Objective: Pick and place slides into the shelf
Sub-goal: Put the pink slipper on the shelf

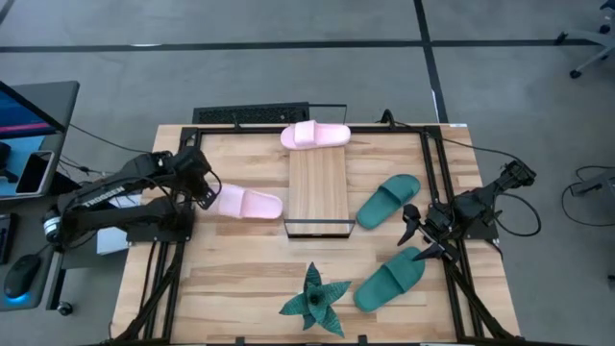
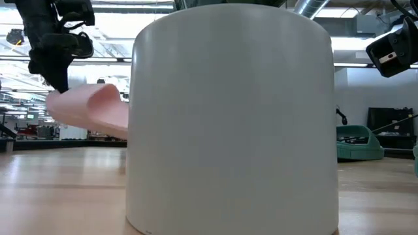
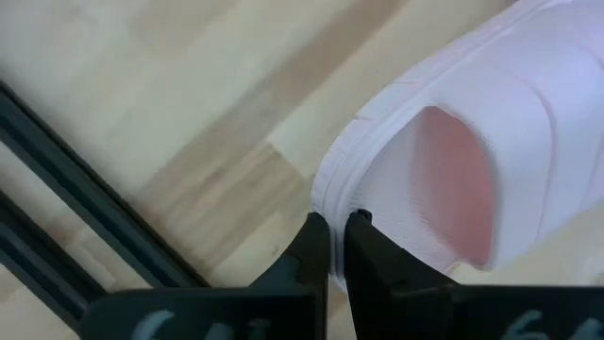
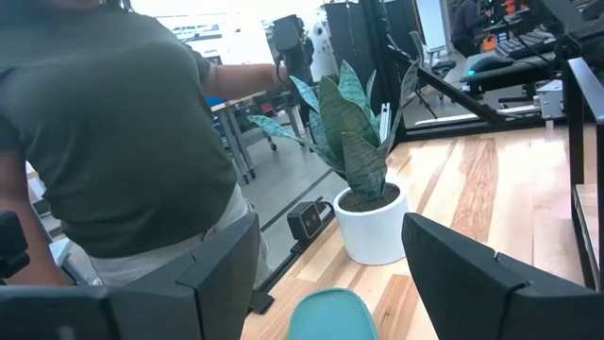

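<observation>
One pale pink slide [image 1: 248, 204] hangs from my left gripper [image 1: 208, 195], left of the shelf [image 1: 317, 187]; in the low view the pink slide [image 2: 91, 108] sits tilted above the tabletop. The second pink slide [image 1: 315, 135] lies across the shelf's far end. Two teal slides [image 1: 389, 200] [image 1: 389, 280] lie on the table to the shelf's right. My right gripper [image 1: 420, 242] hovers open between them, above the near teal slide [image 4: 328, 316], touching nothing. My left gripper pinches the rim of the pink slide's sole [image 3: 332, 210] at its end toward the table's left, between two nearly closed fingers [image 3: 310, 247]. The fingers come from the left, slanting down. The slide sticks out toward the shelf, tilted and lifted clear of the table.
A spiky green plant [image 1: 315, 298] in a white pot [image 2: 232, 117] stands at the near edge and fills the low view. Black frame rails [image 1: 434, 183] run along both table sides. A person [image 4: 113, 142] stands at the table's near side. A keyboard [image 1: 252, 115] lies past the far edge.
</observation>
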